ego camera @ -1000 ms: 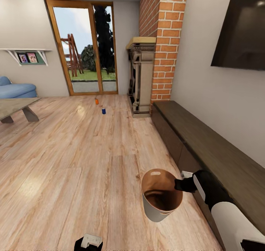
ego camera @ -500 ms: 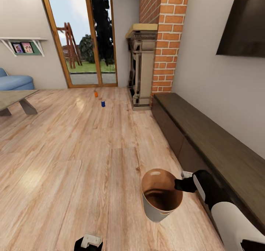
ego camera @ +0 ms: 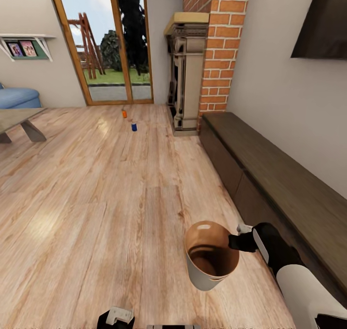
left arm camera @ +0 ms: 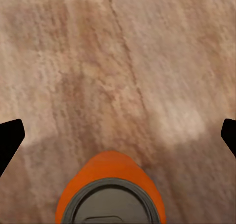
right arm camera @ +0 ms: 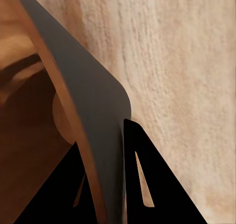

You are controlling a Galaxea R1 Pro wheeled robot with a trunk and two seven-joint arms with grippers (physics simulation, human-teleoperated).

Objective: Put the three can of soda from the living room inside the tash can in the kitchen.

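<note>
- Bin (ego camera: 208, 271) hangs above the wood floor (ego camera: 96, 198) at about 5 o'clock in the head view, tilted a little, pale outside and glossy brown inside.
- Right end effector (ego camera: 235, 242) pinches the bin's rim at its 3 o'clock side; in the right wrist view the two dark fingers (right arm camera: 147, 184) sit on either side of the thin bin wall (right arm camera: 93, 111), one inside and one outside, closed on it.
- Left end effector (left arm camera: 118, 135) has its dark fingertips far apart at the two edges of the left wrist view, spread wide.
- Orange can (left arm camera: 111, 189) with a grey top shows between those fingertips, close to the camera; I cannot tell whether the fingers touch it.
- Second orange can (ego camera: 124, 113) and a blue can (ego camera: 134, 126) stand upright on the floor far ahead at about 11 o'clock, near each other but apart, the orange one farther away, in front of the glass door (ego camera: 111, 44).
- Fireplace (ego camera: 185, 73) and brick chimney (ego camera: 219, 44) stand at 12 to 1 o'clock, to the right of the cans.
- Long dark cabinet (ego camera: 274, 179) runs along the right wall, just beside the right arm.
- Low surface (ego camera: 17, 119) and a blue sofa (ego camera: 17, 97) show at 10 o'clock.
</note>
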